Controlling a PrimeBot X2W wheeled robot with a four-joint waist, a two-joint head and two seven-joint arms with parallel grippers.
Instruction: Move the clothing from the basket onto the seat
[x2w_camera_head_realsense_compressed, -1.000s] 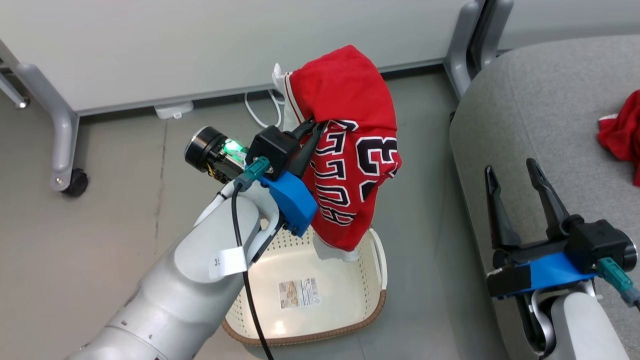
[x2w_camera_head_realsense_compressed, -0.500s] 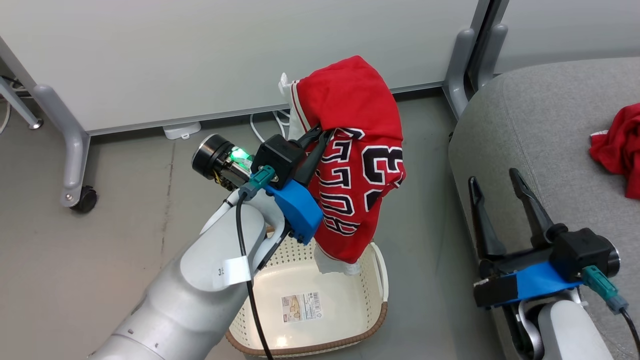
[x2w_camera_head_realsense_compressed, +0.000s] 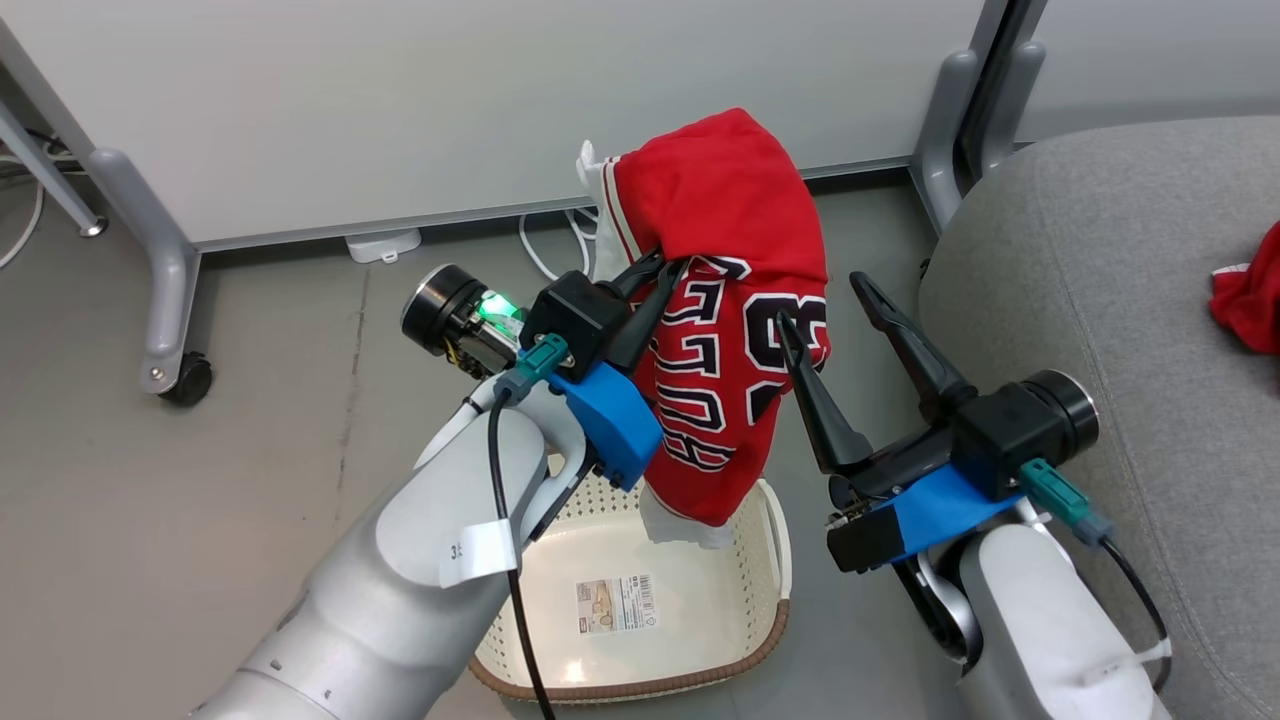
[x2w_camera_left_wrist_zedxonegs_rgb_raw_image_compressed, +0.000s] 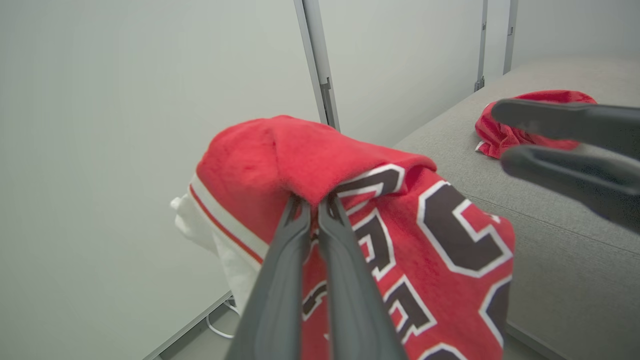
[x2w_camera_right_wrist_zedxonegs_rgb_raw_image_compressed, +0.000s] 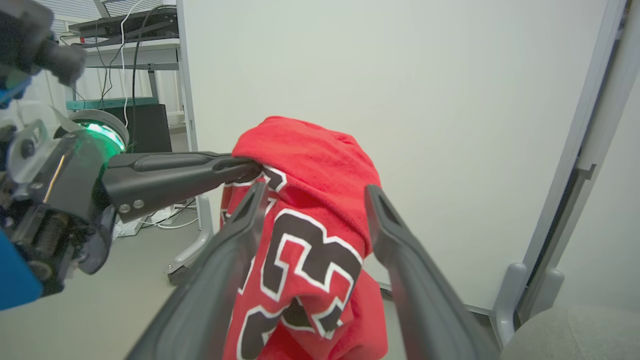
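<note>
Pinching a top fold of the red jersey with black-and-white letters and white stripes (x2w_camera_head_realsense_compressed: 740, 200) with the left gripper (x2w_camera_head_realsense_compressed: 655, 268), its 2 dark fingers pressed together on the cloth. Hanging up high, low end over the cream-white plastic basket with holes and a brown rim (x2w_camera_head_realsense_compressed: 640, 685). Spread wide and holding nothing, close by the jersey: the right gripper (x2w_camera_head_realsense_compressed: 822, 300). Lying well apart on the big light-grey cloth seat (x2w_camera_head_realsense_compressed: 1100, 250): 1 plain red garment (x2w_camera_head_realsense_compressed: 1250, 300).

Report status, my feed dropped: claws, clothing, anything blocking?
Left claw shut on jersey, hanging over basket. Right claw open, between jersey and seat. Other red garment on seat.
</note>
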